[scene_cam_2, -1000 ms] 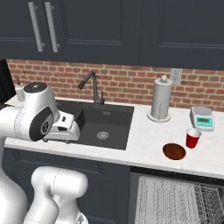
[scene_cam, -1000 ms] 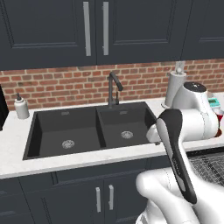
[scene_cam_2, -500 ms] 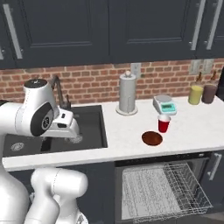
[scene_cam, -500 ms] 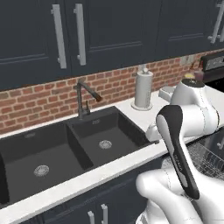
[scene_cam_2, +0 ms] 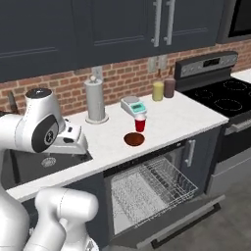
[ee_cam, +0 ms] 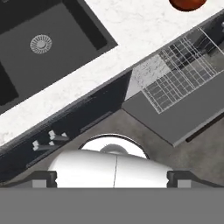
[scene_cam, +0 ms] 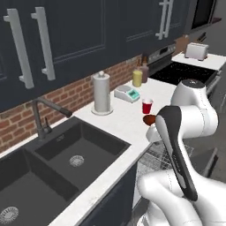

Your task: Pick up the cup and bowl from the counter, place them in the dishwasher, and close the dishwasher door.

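Gripper (ee_cam: 112, 175) empty, jaws wide, over the floor; cup (scene_cam_2: 140, 123) and bowl (scene_cam_2: 134, 139) wait on the counter (scene_cam_2: 166, 120) at 12 o'clock of the open dishwasher (scene_cam_2: 152, 188); nothing loaded yet.

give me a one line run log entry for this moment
phase: approach | cup: on counter, untouched | bowl: on counter beside cup | dishwasher door: down, rack out | gripper: open, empty

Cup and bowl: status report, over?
Gripper open, empty, over the floor. Cup and bowl on the counter, untouched. Dishwasher door down, wire rack pulled out, empty. Nothing in the way.
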